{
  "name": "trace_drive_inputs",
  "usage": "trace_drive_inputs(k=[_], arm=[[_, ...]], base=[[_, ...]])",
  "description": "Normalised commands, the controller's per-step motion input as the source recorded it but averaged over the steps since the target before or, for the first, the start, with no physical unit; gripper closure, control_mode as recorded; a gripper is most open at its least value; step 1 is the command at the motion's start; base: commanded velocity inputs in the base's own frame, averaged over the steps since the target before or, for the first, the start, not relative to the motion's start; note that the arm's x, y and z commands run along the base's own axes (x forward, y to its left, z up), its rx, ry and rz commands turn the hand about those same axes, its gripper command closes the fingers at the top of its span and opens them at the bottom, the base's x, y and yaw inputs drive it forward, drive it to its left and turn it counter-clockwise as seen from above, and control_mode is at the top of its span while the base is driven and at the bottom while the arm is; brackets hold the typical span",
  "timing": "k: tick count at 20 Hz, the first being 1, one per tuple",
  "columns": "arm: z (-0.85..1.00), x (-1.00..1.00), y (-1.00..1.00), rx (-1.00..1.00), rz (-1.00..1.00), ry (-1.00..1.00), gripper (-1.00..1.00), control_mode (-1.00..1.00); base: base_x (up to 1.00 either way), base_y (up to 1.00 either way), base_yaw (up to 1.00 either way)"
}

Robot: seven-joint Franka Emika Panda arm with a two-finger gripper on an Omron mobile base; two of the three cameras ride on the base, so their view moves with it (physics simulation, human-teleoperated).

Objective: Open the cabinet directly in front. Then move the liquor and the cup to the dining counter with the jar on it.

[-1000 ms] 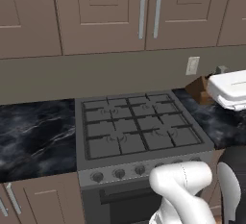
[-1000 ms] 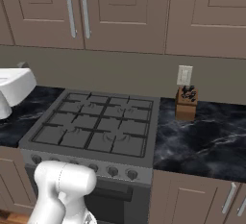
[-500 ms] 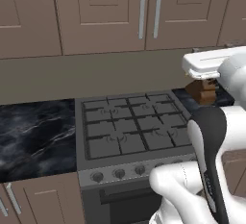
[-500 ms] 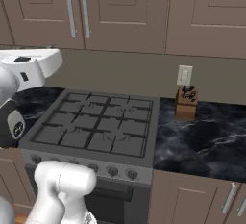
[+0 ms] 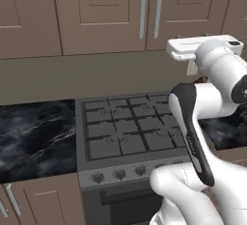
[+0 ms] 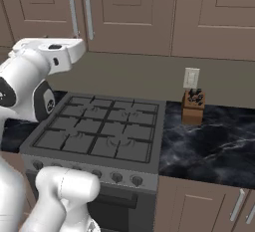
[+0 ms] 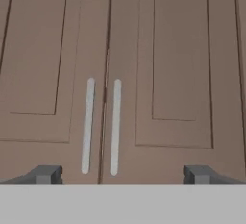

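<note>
The cabinet [image 7: 178, 74] faces me in the hand view with both taupe doors shut. Its two silver bar handles [image 7: 87, 124] [image 7: 115, 124] stand side by side at the centre seam. My gripper [image 7: 122, 175] is open, its fingertips [image 7: 45, 174] spread wide below the handles and apart from the doors. In the left base view my arm [image 5: 193, 122] is raised over the stove, wrist level with the bottom edge of the cabinet [image 5: 106, 16]. The right base view shows the same cabinet [image 6: 124, 7] shut. The liquor, the cup, the jar and the dining counter are out of view.
A grey gas stove [image 5: 130, 132] sits below the cabinet, flanked by black marble worktop [image 5: 34, 132]. A wooden knife block [image 6: 192, 107] stands right of the stove under a wall outlet [image 6: 191, 78]. Low taupe cabinets [image 6: 199, 206] run beneath.
My arm has swung up from low beside the stove until the hand is level with the cabinet's bottom edge. The doors have stayed shut and the gripper open.
</note>
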Motion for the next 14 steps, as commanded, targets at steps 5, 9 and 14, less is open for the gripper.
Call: trace_drive_inputs(k=[5, 9, 14], arm=[[0.05, 0.96, 0.0, 0.01, 0.0, 0.0, -1.0, -1.0], [0.04, 1.0, 0.0, 0.08, 0.0, 0.0, -1.0, -1.0], [0.0, 1.0, 0.0, 0.08, 0.0, 0.0, -1.0, -1.0]], base=[[0.0, 0.0, 0.0], [0.0, 0.0, 0.0], [0.0, 0.0, 0.0]])
